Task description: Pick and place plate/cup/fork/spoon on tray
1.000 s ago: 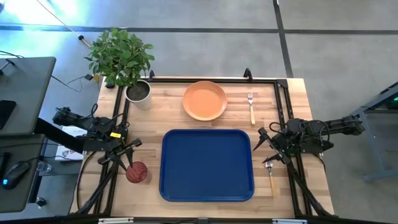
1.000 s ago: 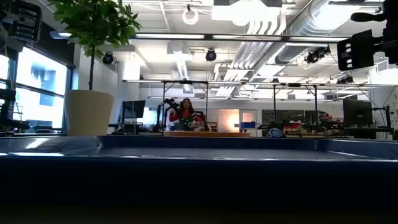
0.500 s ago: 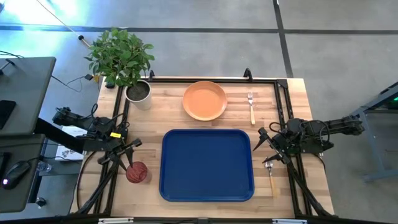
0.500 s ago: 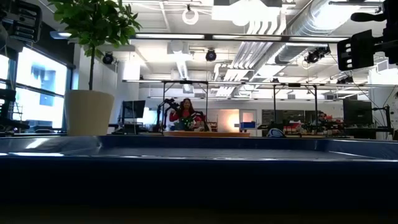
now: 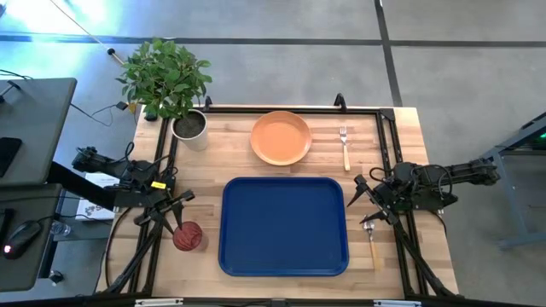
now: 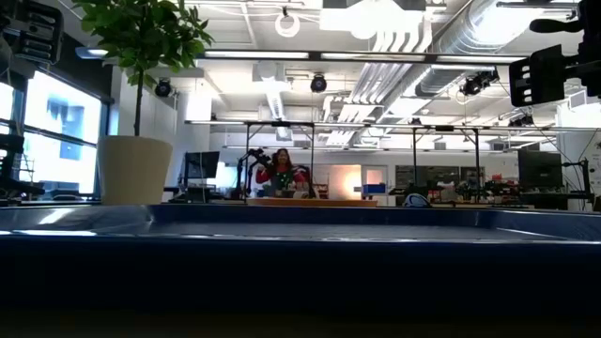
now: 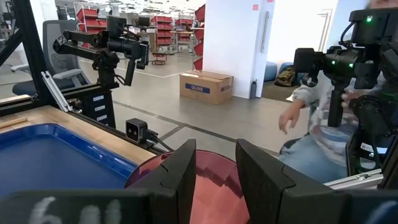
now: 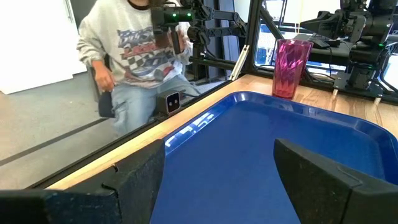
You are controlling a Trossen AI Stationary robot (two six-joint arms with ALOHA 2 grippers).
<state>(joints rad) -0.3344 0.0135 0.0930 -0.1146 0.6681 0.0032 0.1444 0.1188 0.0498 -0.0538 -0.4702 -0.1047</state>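
Note:
The blue tray (image 5: 284,226) lies flat at the table's middle. The orange plate (image 5: 281,137) lies beyond it, and the fork (image 5: 345,147) lies to the plate's right. The spoon (image 5: 371,243) lies by the tray's right edge. The dark red cup (image 5: 188,236) stands upright to the tray's left. My left gripper (image 5: 181,211) is open just beside the cup, which shows between its fingers in the left wrist view (image 7: 214,186). My right gripper (image 5: 360,200) is open over the spoon's bowl end and points across the tray (image 8: 249,143).
A potted plant (image 5: 175,85) stands at the far left corner; its pot shows in the low view (image 6: 134,169). A black frame rail (image 5: 388,145) runs along the table's sides. A seated person (image 8: 137,56) is beyond the table's near edge.

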